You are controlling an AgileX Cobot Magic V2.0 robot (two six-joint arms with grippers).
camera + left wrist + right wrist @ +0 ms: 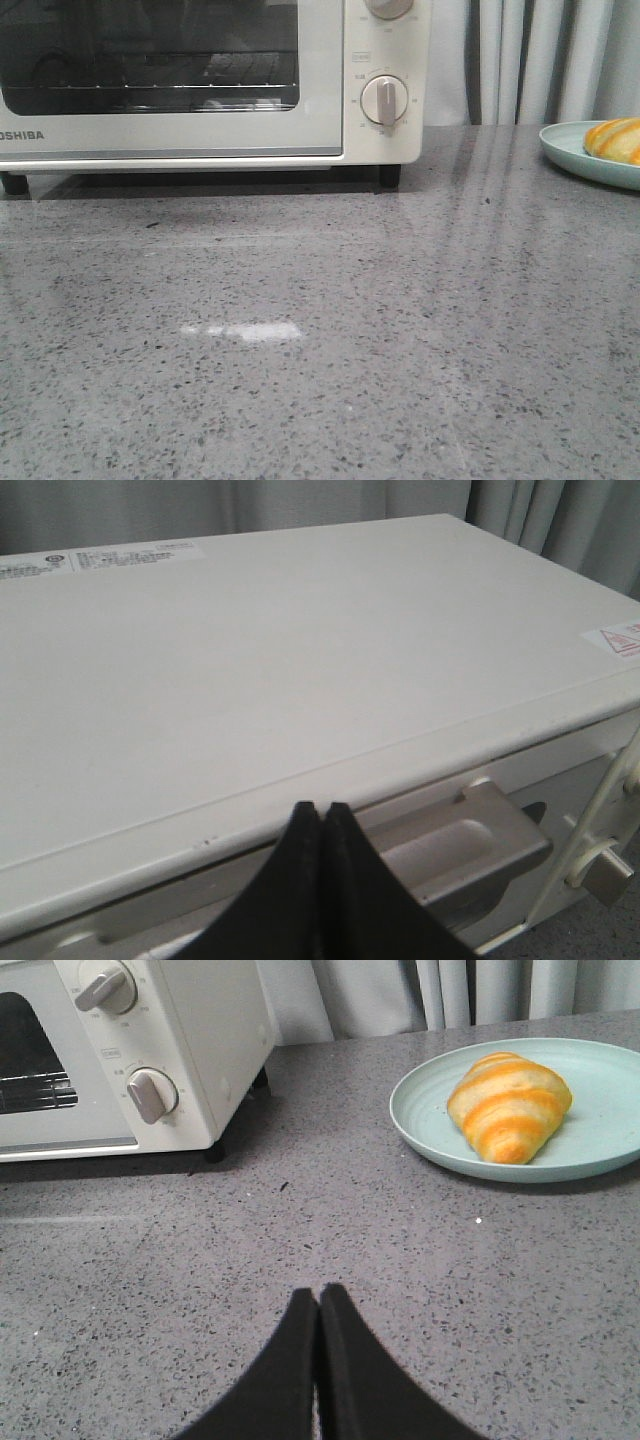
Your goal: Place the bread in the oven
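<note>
bread [510, 1107]: we see it lying on the pale green plate [600, 1145], whole, nothing else on that plate. In the front view it sits at the far right edge, only partly in frame.
plate: on the grey speckled worktop [330, 340], well apart from the oven, off to the oven's right.
oven [200, 130]: door [170, 75] shut. Through the glass we make out the wire rack [150, 100]; we can't tell whether anything sits on it, the inside is dark. Two dial knobs on the right-hand panel, lower knob [384, 100] fully visible, upper knob [389, 8] cut by the frame. Black feet on the worktop.
door handle [450, 835]: metallic bar along the top of the door, seen in the left wrist view just below the oven's flat top.
left hand [322, 810]: fingers pressed together, holding nothing. We see it above the oven's front top edge, near the handle; contact with either we can't tell.
right hand [319, 1295]: fingers together, holding nothing. Over bare worktop, apart from both plate and oven.
background: grey curtain [540, 60] behind the worktop.
</note>
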